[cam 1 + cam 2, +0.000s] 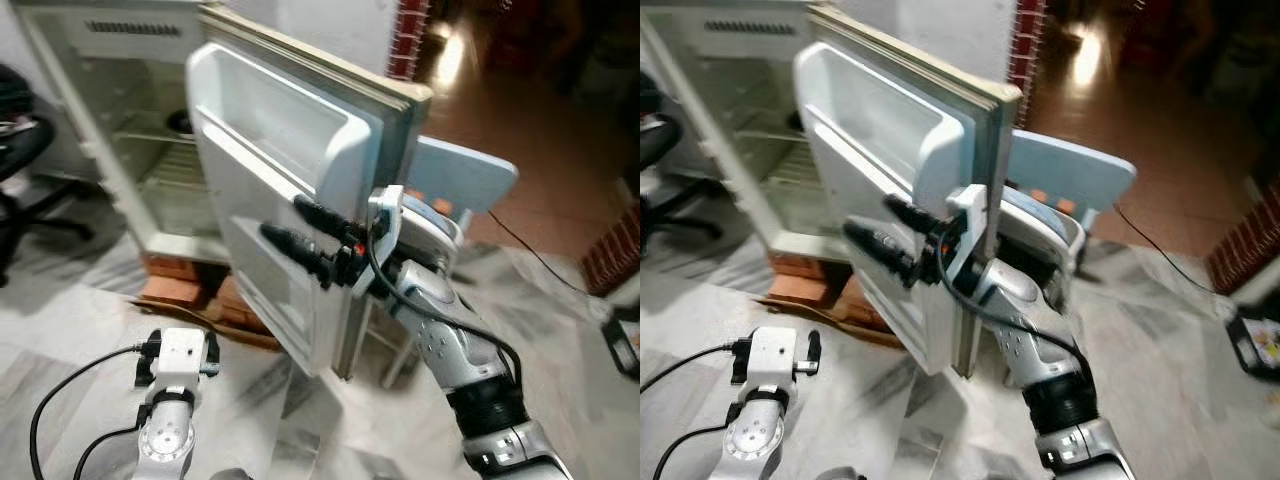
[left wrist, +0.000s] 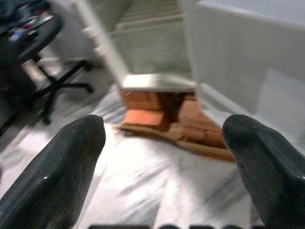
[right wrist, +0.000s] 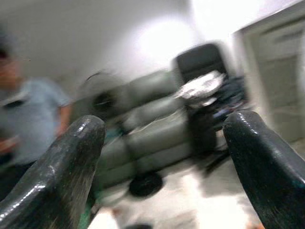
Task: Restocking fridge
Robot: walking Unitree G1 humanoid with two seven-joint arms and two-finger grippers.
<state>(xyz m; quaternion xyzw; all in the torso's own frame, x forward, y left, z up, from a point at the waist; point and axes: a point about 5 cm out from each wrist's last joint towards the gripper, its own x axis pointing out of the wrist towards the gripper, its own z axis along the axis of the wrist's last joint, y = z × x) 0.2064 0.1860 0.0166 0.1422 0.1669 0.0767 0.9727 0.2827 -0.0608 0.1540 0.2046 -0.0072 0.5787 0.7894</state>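
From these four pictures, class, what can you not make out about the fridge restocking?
- Fridge shelf contents: hidden behind the open door in the eye views.
- Items on the blue chair: too small and blurred.
- Person in the right wrist view: blurred, cut off by the edge.

The fridge door (image 1: 270, 170) just beyond the black right claw (image 1: 290, 232) is white with a cream edge. Behind that claw stands a pale blue chair (image 1: 462, 175). Red-orange bricks (image 2: 157, 112) sit ahead of the black left claw (image 2: 164, 157), over a white floor (image 1: 300, 420) with grey marbling. A black office chair (image 2: 33, 57) stands off to its side.
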